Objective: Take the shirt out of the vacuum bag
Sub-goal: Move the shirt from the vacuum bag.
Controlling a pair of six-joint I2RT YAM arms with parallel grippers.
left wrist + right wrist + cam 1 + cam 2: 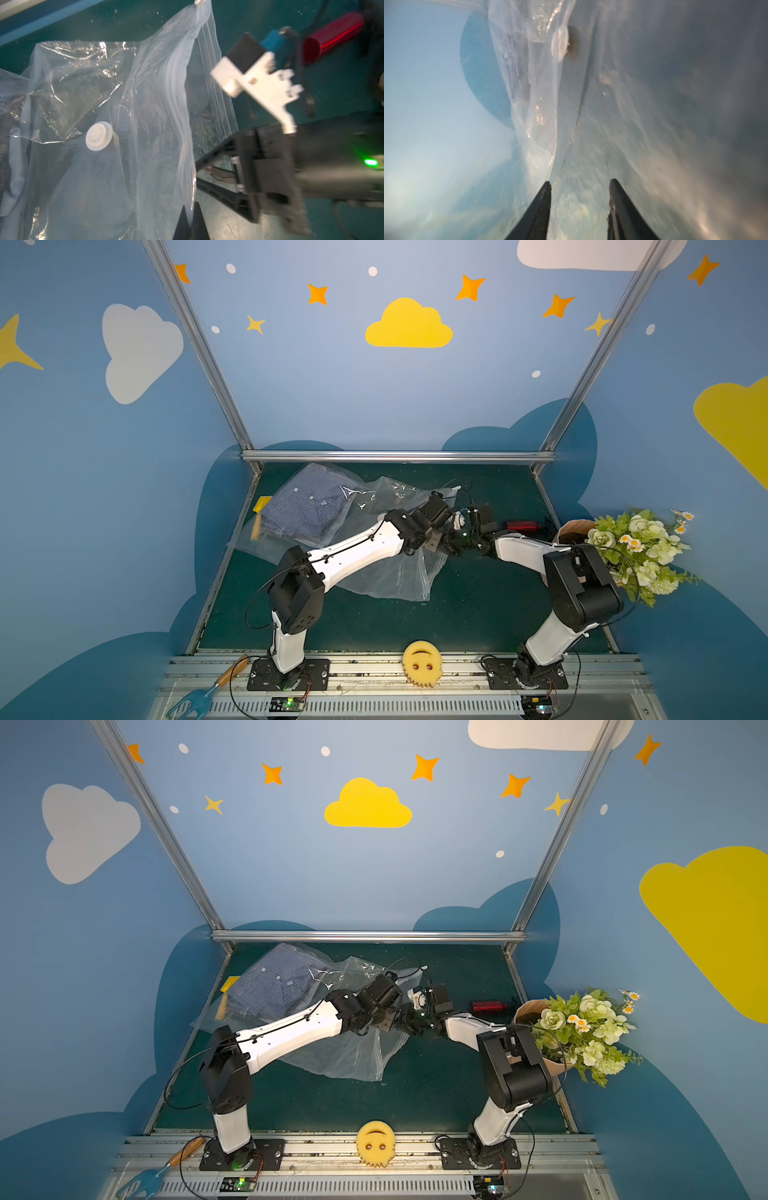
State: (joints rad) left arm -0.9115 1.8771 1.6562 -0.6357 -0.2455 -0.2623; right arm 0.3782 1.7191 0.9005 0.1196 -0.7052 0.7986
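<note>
Spotting a yellow smiley sponge (pixel 422 664) lying nearest, on the front rail (pixel 365 670). Pinching the clear film of the vacuum bag (pixel 386 576) near its zip-seal edge with the left claw (pixel 190 205), clenched on the plastic above the green counter (pixel 478 605). Holding the right claw (pixel 580 181) released, jaws standing apart, facing crinkled film at close range; touching or not, cannot tell. Showing the blue checked shirt (pixel 307 506) lying inside the bag at the counter's far-left end, round white valve (pixel 99 136) sitting between shirt and zip edge.
</note>
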